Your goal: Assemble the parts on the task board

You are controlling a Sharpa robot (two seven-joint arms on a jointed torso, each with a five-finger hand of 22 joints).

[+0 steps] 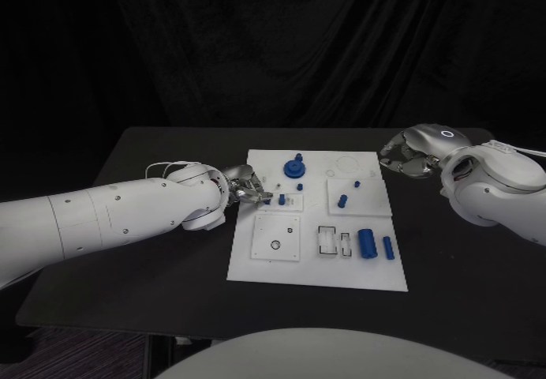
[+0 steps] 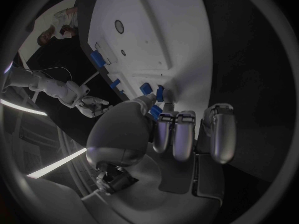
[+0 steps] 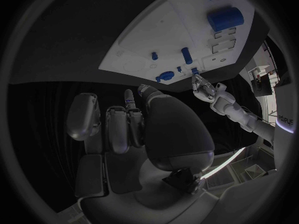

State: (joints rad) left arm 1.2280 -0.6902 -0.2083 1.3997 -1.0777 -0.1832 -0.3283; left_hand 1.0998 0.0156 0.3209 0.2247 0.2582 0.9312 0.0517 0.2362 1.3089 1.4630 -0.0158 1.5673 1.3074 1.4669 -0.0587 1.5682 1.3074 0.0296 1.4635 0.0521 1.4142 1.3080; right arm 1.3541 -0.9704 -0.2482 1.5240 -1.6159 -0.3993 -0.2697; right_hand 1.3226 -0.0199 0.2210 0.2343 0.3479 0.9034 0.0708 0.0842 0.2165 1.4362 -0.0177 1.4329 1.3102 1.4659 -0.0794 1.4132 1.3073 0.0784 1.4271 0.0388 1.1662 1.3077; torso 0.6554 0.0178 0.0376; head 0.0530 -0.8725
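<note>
Black table point(image 1: 148, 260) bears one task board point(image 1: 256, 268); left hand point(image 1: 244, 189) fingers pinch one blue part point(image 1: 267, 200), right hand point(image 1: 407, 155) curled, holding nothing.

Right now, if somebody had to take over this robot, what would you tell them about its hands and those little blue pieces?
Left hand: at the left edge of the white board, fingers on a small blue piece; whether it truly grips it, I cannot tell.
Right hand: off the board's far right corner, fingers curled, holding nothing.
Pieces: a blue knob stands near the far edge, a blue peg on the right block, a thick cylinder and a thin rod lie at the near right.
Left to do: the cylinder and rod look unplaced; open slots remain beside them.
</note>
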